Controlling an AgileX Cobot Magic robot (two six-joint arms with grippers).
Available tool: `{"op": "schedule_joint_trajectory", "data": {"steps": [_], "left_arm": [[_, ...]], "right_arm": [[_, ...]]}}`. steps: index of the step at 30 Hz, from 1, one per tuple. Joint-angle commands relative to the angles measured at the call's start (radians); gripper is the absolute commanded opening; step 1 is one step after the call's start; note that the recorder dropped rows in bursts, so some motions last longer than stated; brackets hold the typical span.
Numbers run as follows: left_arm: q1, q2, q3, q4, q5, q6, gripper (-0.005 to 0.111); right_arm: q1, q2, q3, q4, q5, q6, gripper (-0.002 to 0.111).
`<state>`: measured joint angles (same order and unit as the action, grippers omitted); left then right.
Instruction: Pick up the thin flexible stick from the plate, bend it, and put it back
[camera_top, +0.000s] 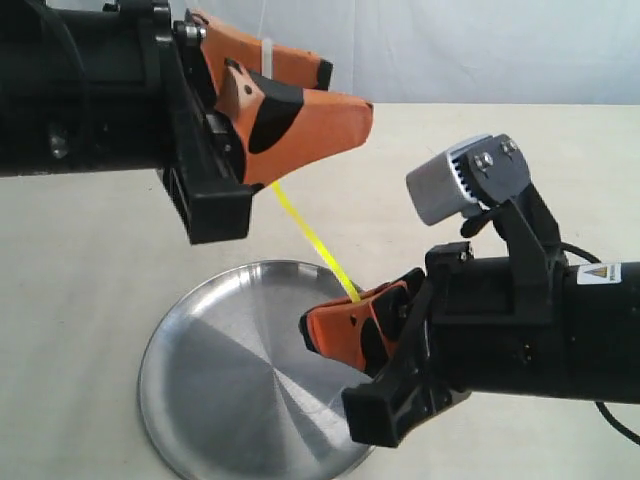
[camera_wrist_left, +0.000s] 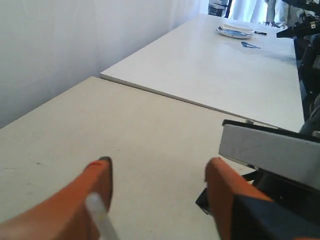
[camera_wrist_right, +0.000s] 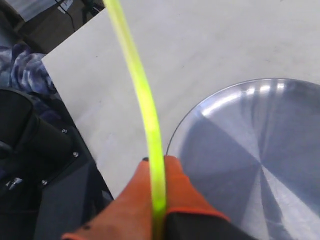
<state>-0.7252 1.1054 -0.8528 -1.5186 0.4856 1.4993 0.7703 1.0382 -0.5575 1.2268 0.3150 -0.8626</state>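
The thin yellow stick (camera_top: 312, 238) slants up through the air above the silver plate (camera_top: 220, 390). My right gripper (camera_top: 312, 325) is shut on its lower end, just over the plate's right side. In the right wrist view the stick (camera_wrist_right: 142, 90) curves away from the pinching orange fingers (camera_wrist_right: 130, 200), with the plate (camera_wrist_right: 250, 150) beneath. The stick's upper part passes behind the lower finger of my left gripper (camera_top: 350, 90), and its whitish tip shows again above it. That gripper (camera_wrist_left: 159, 170) is open, with only bare table showing in its gap. A blurred whitish piece lies along one finger (camera_wrist_left: 100, 190); I cannot tell what it is.
The right arm's grey wrist camera (camera_top: 455, 180) stands just right of the stick. A second table (camera_wrist_left: 225, 75) butts against this one, with a small dish (camera_wrist_left: 235, 31) at its far end. Blue cloth (camera_wrist_right: 20, 60) and dark gear lie beyond the table edge.
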Motion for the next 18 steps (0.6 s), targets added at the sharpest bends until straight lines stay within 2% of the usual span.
{"op": "schedule_joint_trajectory", "data": {"steps": [1, 5, 8, 11, 16, 18], "left_arm": [[-0.005, -0.029, -0.006, -0.014, -0.076, -0.027, 0.067], [-0.005, -0.089, -0.006, 0.005, -0.169, -0.027, 0.066], [-0.005, -0.149, -0.006, 0.020, -0.233, -0.027, 0.066], [-0.005, -0.204, -0.006, 0.020, -0.269, -0.027, 0.066], [-0.005, -0.280, -0.004, 0.033, -0.319, -0.027, 0.060], [-0.005, -0.292, -0.002, 0.038, -0.347, -0.027, 0.059]], "right_arm": [[-0.003, 0.008, 0.003, -0.093, -0.032, 0.099, -0.001], [-0.003, 0.060, 0.003, -0.288, -0.049, 0.283, -0.001], [-0.003, 0.127, 0.003, -0.360, -0.060, 0.332, -0.001], [-0.003, 0.219, 0.003, -0.369, -0.097, 0.339, -0.001], [-0.003, 0.431, 0.003, -0.391, -0.131, 0.339, -0.001], [-0.003, 0.510, 0.003, -0.391, -0.194, 0.339, -0.001]]}}
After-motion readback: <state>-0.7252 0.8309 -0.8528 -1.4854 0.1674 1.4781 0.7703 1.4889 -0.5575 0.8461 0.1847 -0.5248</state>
